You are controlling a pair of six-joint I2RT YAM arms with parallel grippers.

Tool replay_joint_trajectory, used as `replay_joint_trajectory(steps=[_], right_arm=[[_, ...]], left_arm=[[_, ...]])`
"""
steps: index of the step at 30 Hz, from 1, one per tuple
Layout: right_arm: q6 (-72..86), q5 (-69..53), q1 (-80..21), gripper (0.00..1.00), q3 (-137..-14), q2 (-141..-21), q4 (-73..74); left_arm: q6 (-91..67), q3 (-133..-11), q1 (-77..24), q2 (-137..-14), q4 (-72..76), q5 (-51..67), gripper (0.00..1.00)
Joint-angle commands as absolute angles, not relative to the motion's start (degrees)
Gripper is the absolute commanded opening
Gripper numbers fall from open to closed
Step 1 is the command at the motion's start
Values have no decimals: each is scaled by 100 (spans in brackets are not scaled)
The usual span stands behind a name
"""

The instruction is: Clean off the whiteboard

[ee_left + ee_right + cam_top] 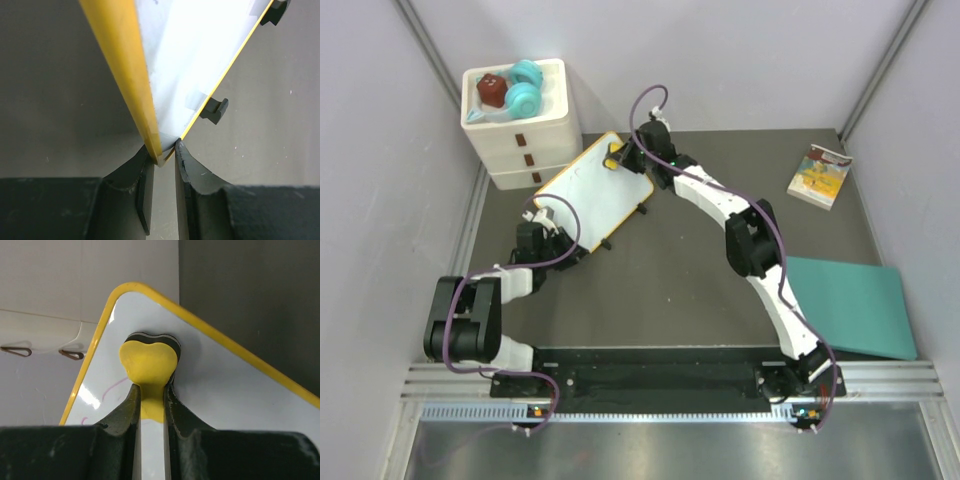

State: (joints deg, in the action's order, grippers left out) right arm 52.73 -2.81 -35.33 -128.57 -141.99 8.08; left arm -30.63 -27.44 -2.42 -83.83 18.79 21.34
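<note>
The whiteboard (592,190), white with a yellow-orange frame, lies tilted at the back left of the table. My left gripper (545,235) is shut on its near corner; the left wrist view shows my left gripper (165,155) pinching the frame edge of the whiteboard (190,60), with a black foot (215,110) underneath. My right gripper (620,157) is over the far corner, shut on a yellow eraser (613,157). In the right wrist view my right gripper (151,390) presses the eraser (149,360) onto the whiteboard (225,390). Faint pink marks (112,387) remain left of the eraser.
A white three-drawer box (525,140) with toys on top stands just behind the board's left side. A small book (818,176) lies at the back right. A flat teal mat (850,305) lies at the right. Grey walls close in both sides.
</note>
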Motion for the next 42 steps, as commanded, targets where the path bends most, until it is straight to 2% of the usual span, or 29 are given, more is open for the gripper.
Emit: replay_joint_trajectory(steps=[1, 17, 30, 42], right_arm=[[5520, -527, -3463, 0, -12771, -14229, 536], [5581, -1283, -3612, 0, -12129, -14370, 114], [5037, -1073, -3718, 0, -12093, -13571, 272], [4992, -1046, -3639, 0, -12752, -13755, 545]], left_arm=[[-2725, -2733, -281, -8376, 1450, 1644, 18], [-2707, -2733, -360, -8350, 1441, 1556, 18], [-2681, -2830, -396, -8393, 1336, 1494, 16], [-2162, -3893, -404, -8903, 18, 1354, 9]])
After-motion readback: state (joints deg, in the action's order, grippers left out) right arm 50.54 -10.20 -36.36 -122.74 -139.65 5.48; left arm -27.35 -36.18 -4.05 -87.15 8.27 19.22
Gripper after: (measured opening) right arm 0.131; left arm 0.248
